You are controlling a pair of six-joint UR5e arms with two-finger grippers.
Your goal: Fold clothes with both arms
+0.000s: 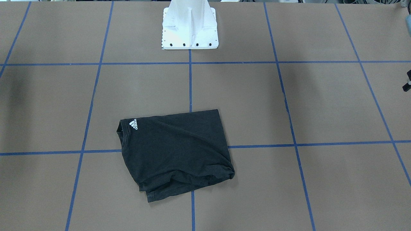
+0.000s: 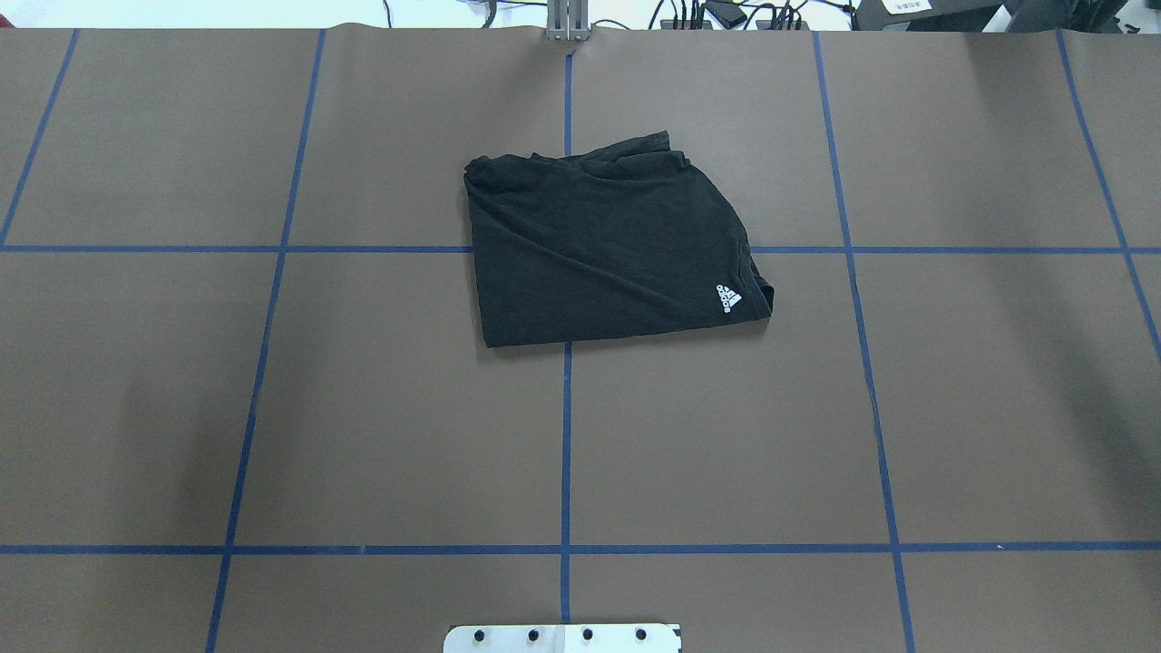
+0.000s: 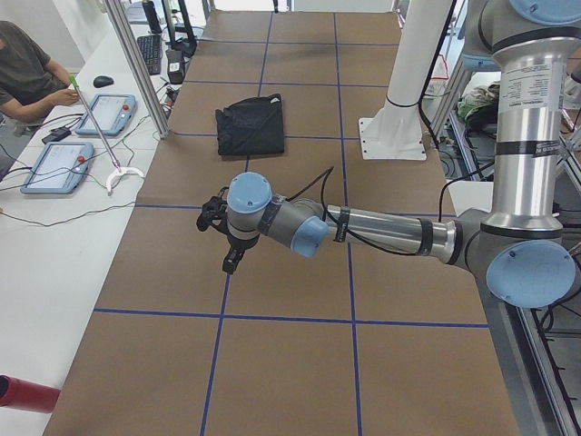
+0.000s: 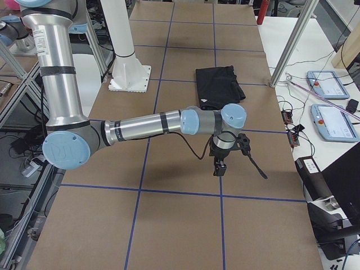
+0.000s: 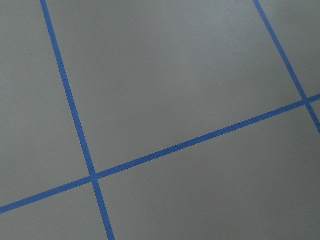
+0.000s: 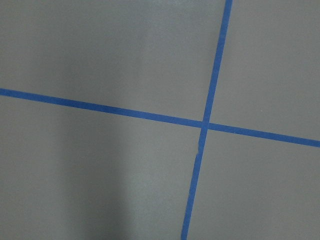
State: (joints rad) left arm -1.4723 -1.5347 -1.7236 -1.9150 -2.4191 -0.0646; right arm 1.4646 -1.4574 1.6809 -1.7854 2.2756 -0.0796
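Observation:
The clothes are one black T-shirt (image 1: 175, 150) (image 2: 608, 249), lying folded into a rough rectangle near the table's middle, small white Adidas logo facing up. It also shows in the side views (image 3: 250, 127) (image 4: 218, 84). My left gripper (image 3: 229, 266) hangs over bare table well away from the shirt, toward the table's left end; I cannot tell whether it is open or shut. My right gripper (image 4: 218, 170) hangs likewise toward the right end, apart from the shirt, state unreadable. Both wrist views hold only brown table and blue tape lines.
The white base block (image 1: 189, 29) (image 2: 562, 638) stands at the robot's side of the table. Beyond the far edge, a person (image 3: 27, 73) sits at a white bench with control tablets (image 3: 59, 168) (image 4: 332, 121). Metal posts (image 3: 136, 64) rise at that edge.

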